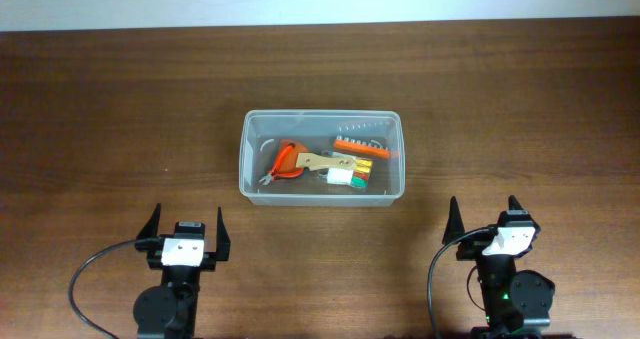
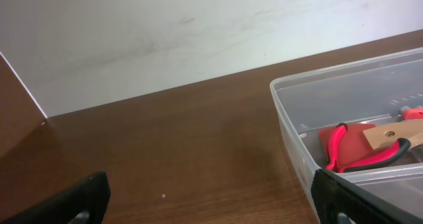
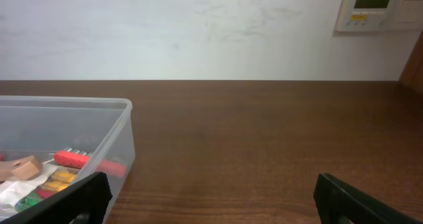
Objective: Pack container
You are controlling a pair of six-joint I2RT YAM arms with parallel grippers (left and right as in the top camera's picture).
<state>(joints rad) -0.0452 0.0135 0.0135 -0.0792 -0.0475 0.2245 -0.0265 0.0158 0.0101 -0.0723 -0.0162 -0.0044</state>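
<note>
Container point(image 1: 243, 161) partly outside both wrist views

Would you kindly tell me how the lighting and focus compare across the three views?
Overhead view: even, soft light, sharp, the container casting a faint shadow on the table. Left wrist view: slightly soft, the left tool a dark, blurred silhouette at the bottom edge. Right wrist view: bright wall, the container's hazy side veiling its contents, the right tool also dark and unfocused.

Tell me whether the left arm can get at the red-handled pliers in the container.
Probably yes: the container has no lid, the pliers lie near its left end, and nothing stands between it and the open left end effector.
</note>
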